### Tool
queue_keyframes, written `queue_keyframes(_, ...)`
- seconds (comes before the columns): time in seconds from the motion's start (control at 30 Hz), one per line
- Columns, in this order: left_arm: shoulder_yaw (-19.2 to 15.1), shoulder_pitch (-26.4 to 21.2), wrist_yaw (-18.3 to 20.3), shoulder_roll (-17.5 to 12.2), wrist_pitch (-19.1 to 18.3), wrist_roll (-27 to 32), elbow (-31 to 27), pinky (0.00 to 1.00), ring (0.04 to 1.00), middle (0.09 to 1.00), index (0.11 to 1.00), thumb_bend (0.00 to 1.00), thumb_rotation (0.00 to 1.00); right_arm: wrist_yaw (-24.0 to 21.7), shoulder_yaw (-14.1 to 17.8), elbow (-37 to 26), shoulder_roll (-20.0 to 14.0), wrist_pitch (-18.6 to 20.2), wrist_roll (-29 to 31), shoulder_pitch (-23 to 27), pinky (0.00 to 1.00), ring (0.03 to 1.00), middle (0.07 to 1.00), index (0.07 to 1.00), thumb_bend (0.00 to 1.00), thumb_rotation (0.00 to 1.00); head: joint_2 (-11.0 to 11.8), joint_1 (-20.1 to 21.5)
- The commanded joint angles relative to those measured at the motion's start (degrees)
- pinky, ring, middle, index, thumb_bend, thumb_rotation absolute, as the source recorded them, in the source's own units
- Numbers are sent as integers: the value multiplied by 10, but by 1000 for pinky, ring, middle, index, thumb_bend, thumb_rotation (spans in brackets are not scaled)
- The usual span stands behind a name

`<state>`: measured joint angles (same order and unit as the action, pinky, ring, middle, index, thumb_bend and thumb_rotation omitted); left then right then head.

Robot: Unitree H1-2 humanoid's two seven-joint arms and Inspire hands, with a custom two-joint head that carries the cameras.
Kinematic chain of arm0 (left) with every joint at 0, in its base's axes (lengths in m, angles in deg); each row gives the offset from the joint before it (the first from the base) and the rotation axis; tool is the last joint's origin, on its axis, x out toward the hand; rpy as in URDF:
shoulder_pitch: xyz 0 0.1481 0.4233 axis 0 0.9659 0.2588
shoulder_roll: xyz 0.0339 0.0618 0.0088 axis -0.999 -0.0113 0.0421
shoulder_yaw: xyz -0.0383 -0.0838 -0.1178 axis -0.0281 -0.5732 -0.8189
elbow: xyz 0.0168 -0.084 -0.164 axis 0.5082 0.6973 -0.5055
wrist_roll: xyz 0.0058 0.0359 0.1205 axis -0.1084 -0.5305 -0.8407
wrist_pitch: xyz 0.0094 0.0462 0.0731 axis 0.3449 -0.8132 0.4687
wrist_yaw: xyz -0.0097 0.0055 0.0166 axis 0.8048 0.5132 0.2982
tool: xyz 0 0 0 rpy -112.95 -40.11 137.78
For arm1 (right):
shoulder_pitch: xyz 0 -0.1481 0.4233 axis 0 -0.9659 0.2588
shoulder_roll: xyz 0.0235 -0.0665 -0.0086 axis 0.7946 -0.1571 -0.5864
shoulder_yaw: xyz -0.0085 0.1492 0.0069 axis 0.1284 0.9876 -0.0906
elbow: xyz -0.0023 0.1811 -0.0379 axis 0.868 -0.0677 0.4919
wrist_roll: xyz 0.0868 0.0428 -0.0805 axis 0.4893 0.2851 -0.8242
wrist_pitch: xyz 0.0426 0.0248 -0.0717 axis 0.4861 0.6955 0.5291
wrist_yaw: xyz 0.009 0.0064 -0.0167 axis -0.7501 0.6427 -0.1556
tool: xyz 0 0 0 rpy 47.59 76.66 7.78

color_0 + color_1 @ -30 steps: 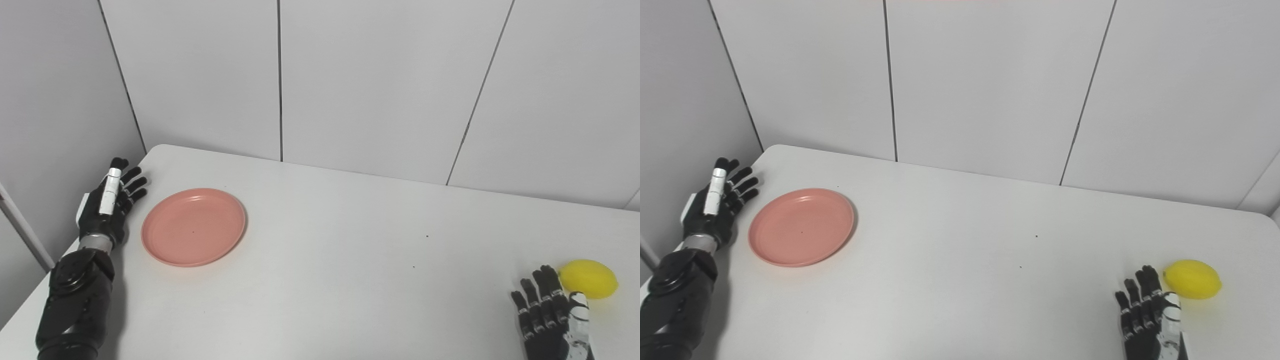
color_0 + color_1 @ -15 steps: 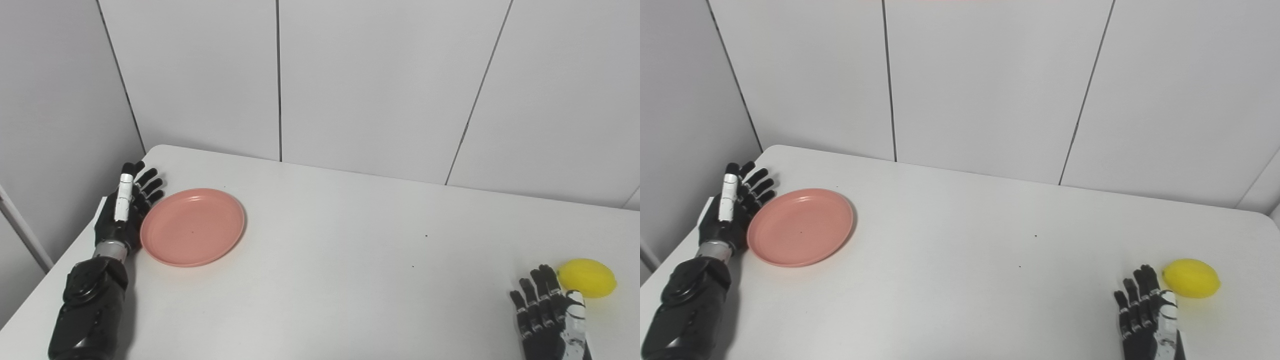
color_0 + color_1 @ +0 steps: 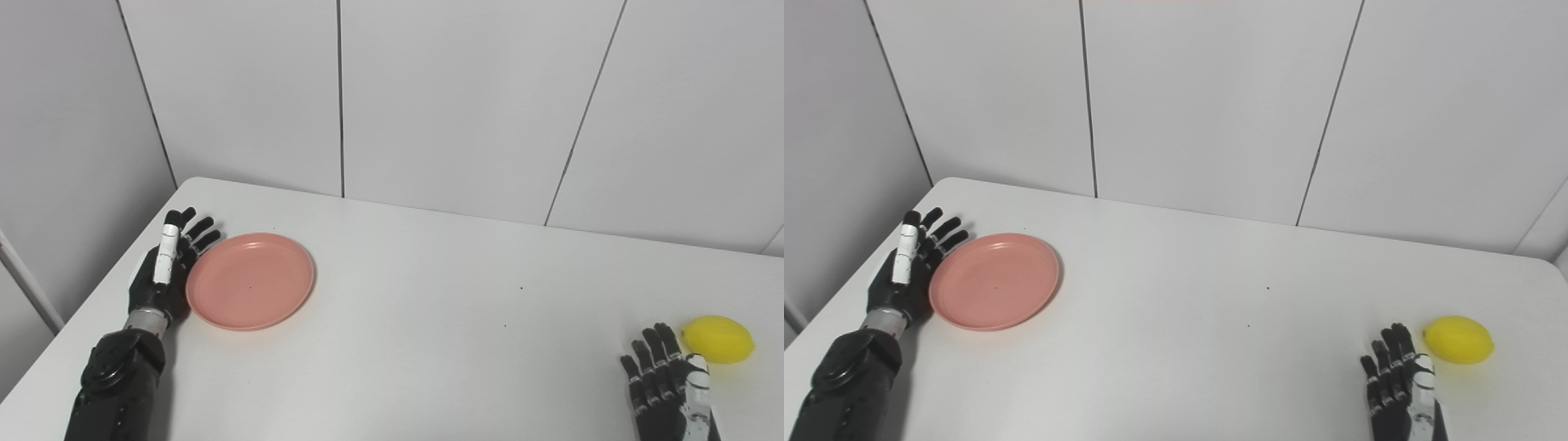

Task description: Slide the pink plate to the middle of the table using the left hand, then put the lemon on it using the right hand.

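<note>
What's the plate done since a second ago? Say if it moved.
Yes. The plate slid right, toward the table's middle, pushed by the left hand.

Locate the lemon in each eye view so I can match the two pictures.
Left eye view: lemon at the lower right, near the right edge, just right of the right hand.
Right eye view: lemon at the lower right, a little further from the edge.
Shared landmark: the pink plate at the left, beside the left hand.
</note>
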<state>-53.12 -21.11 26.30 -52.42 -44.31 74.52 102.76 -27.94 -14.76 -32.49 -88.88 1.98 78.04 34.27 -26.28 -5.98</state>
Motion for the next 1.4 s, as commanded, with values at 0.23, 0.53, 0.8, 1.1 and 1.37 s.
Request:
queue_keyframes(0.23, 16, -3, -31, 32, -41, -7, -68, 821, 827, 843, 886, 916, 808, 15, -5, 8, 7, 36, -5, -11, 1000, 987, 962, 930, 636, 831, -3, 5)
queue_keyframes(0.53, 20, -3, -71, 76, -74, 1, -103, 838, 833, 847, 885, 906, 808, 18, -10, 1, 6, 40, -3, -14, 1000, 976, 954, 924, 648, 827, -8, 11)
queue_keyframes(0.8, 21, -12, -89, 112, -76, 3, -93, 852, 840, 838, 877, 894, 816, 24, -13, -6, 8, 44, -2, -15, 1000, 980, 951, 926, 631, 825, -12, 15)
queue_keyframes(1.1, 25, -7, -84, 132, -77, 10, -73, 879, 858, 868, 893, 894, 822, 21, -13, -6, 9, 44, 3, -14, 1000, 984, 954, 924, 644, 808, -16, 19)
queue_keyframes(1.37, 30, -3, -78, 149, -82, 23, -69, 888, 869, 860, 926, 862, 819, 22, -15, -5, 10, 44, 2, -14, 1000, 976, 949, 917, 654, 796, -17, 23)
